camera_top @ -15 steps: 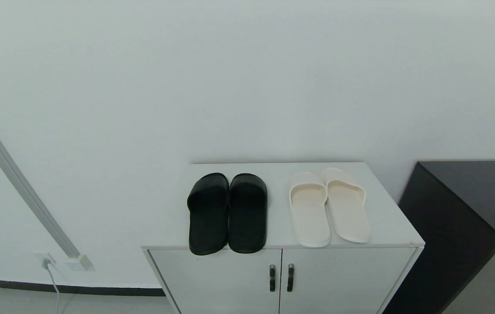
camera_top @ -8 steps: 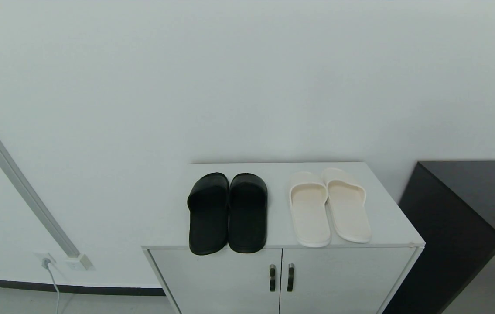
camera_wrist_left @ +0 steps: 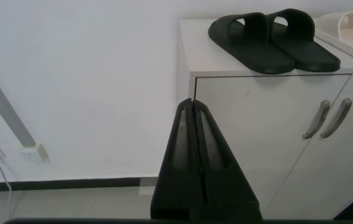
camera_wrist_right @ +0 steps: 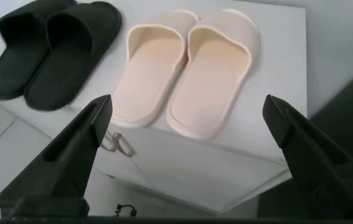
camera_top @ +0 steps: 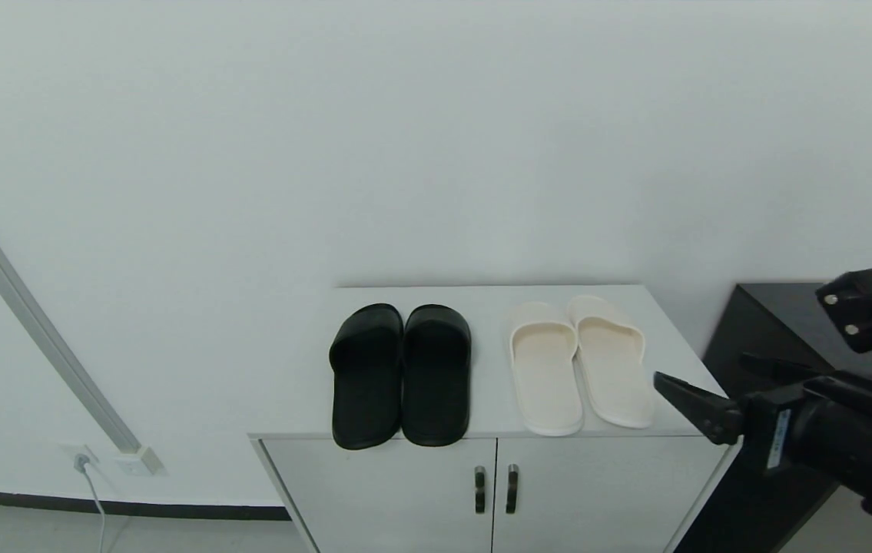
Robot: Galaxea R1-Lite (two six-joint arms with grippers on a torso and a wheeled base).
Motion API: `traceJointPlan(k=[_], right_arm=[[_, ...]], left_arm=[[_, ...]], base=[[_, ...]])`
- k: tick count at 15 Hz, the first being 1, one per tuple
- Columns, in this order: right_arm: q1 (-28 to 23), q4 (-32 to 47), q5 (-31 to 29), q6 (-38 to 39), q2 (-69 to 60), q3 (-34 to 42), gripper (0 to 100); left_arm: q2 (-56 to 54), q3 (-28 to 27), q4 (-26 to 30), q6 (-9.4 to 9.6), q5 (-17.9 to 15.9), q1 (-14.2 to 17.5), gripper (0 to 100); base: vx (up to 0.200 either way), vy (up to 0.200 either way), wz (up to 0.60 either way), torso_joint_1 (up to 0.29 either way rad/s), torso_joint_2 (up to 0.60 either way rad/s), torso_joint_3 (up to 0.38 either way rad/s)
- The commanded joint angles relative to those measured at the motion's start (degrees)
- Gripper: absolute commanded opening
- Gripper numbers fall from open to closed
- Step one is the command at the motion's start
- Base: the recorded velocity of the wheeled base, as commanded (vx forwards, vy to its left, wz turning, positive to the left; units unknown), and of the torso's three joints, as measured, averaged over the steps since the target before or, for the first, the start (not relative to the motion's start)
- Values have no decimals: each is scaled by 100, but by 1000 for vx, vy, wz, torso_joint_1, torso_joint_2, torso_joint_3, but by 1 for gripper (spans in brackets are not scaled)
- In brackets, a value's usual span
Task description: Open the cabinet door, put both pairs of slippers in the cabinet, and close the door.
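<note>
Both pairs up on the flat top of the white two-door cabinet [camera_top: 374, 491], neither inside. On the robot's left, black moulded slide slippers [camera_top: 401, 376], touching side by side, matte, with broad bands over the toes. On the right, near but apart, cream smooth-soled slippers [camera_top: 581, 365], also touching. Long axes front to back, toes toward the wall, heels at the front edge (black heels just over it, cream pair slightly askew). Doors shut, with two dark vertical bar handles [camera_top: 495, 488] side by side at the centre seam. Lower part of the cabinet cut off by the head view's bottom edge.

Right tool [camera_wrist_right: 187, 106] off the cabinet's right front corner, near the cream heels, fingers wide apart and empty. Its farther finger hard to make out in the head view against the black block [camera_top: 781, 307] behind. Left tool [camera_wrist_left: 192, 106] low before the cabinet's left side, fingers pressed together, nothing between.
</note>
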Motion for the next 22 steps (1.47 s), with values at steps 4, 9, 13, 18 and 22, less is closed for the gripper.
traceJointPlan(k=[4,9,13,18,22], right_arm=[[594,-85,-1000,359,1524,-954,100],[585,-638,-1563,667,2912,-1419,100],[383,-1368,-1923,667,3853,-1806,100],[5,-1447,-1862,649,4213,-2035,100],[-188,-1447,-1536,509,4415,-2395,100]], left_arm=[[-2,1,2,2,0,0,0],[-2,1,2,2,0,0,0],[-2,1,-7,-7,0,0,0],[-2,1,2,-7,0,0,0],[-2,1,2,-24,0,0,0]], base=[[0,0,0,0,0,0],[0,0,0,0,0,0],[0,0,0,0,0,0],[0,0,0,0,0,0],[0,0,0,0,0,0]])
